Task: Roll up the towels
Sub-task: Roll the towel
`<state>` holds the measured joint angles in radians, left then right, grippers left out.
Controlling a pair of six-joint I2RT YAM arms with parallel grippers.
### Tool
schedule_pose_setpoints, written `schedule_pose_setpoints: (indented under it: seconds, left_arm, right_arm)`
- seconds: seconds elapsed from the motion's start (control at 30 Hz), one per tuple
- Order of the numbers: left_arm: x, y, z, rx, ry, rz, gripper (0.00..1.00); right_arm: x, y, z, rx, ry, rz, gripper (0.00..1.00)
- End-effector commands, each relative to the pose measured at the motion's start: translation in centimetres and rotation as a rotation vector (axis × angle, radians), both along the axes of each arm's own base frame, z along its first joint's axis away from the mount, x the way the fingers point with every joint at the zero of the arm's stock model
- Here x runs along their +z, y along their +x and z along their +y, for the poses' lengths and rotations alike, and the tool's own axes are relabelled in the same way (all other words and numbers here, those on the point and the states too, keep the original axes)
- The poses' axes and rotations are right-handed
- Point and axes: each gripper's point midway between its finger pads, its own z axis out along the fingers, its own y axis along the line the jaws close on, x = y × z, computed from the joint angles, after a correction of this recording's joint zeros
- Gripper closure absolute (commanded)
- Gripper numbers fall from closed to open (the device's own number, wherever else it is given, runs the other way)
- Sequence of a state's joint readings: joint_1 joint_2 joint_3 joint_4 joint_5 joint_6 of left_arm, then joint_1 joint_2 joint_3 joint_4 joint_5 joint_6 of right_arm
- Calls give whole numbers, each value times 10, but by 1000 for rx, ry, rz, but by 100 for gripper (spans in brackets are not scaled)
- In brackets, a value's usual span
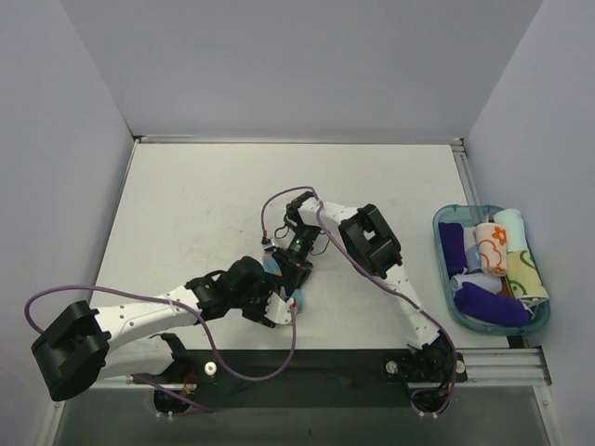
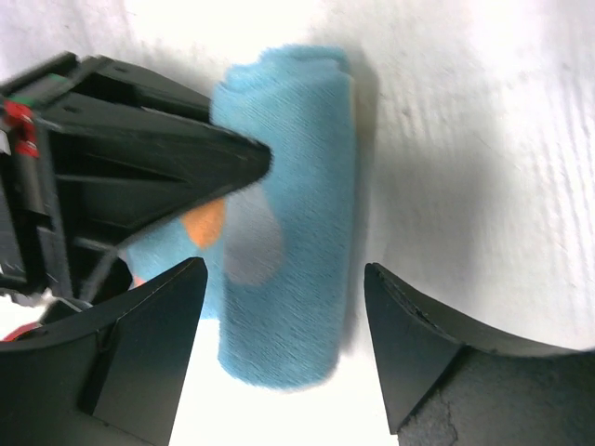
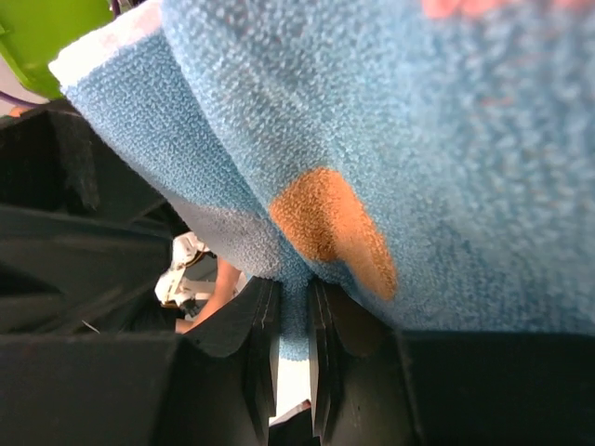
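A light blue towel (image 2: 293, 214) with an orange dot lies only partly rolled on the white table. Only small blue bits of the towel (image 1: 297, 299) show between the two arms in the top view. My left gripper (image 2: 284, 279) is open, its fingers on either side of the roll's near end without touching it. My right gripper (image 3: 293, 293) is shut on a fold of the blue towel (image 3: 418, 139) and reaches in from the roll's left side. A white towel with orange prints (image 1: 491, 247) lies rolled in the basket at the right.
A blue-green basket (image 1: 444, 279) stands at the table's right edge with several rolled cloths, two of them purple (image 1: 488, 305). Grey walls close off the left, back and right sides. Both arms crowd the middle near the front edge.
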<state>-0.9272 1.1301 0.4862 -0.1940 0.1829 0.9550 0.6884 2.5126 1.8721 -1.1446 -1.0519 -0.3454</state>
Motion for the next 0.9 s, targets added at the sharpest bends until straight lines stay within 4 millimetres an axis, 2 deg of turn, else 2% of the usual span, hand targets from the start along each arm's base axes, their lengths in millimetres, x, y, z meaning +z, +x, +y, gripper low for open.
schedule_pose_setpoints:
  seconds: [0.0,0.13,0.2,0.3,0.33,0.4,0.43,0.47,0.57,0.67,0.7,0.77,0.83,0.87]
  left_arm:
    - [8,7,-16,-5,-14,11,21]
    - [-7,6,-15,-51,19,3,24]
    - [-22,8,-7,-47,82,-2,27]
    - [-37,5,3,-47,142,17,36]
    - [-40,2,7,-49,158,31,43]
    - [-41,-4,9,-40,168,70,55]
    - [-44,-10,16,-30,193,113,61]
    - [-44,-14,18,-7,196,155,70]
    - [-47,-32,30,14,222,286,83]
    - [-51,-47,38,29,242,390,89]
    - [-51,-50,38,34,240,422,91]
    - [-50,-53,35,52,233,517,93]
    - [-47,-55,35,66,232,605,93]
    - [-42,-43,30,99,205,648,93]
  right_arm:
    - [-53,11,-28,84,-153,-103,100]
    - [-55,11,-27,73,-152,-89,100]
    - [-55,11,-27,63,-150,-77,100]
    - [-54,12,-27,46,-147,-61,100]
    - [-55,15,-29,39,-151,-65,100]
    - [-54,19,-30,19,-166,-67,93]
    - [-53,22,-32,7,-170,-67,88]
    - [-51,28,-36,-18,-172,-67,77]
    - [-40,43,-42,-99,-164,-63,61]
    - [-26,54,-43,-154,-149,-85,57]
    - [-15,60,-43,-172,-126,-112,56]
    - [-1,67,-40,-205,-98,-124,55]
    - [22,83,-40,-268,-64,-170,50]
    - [31,90,-41,-291,-46,-192,48]
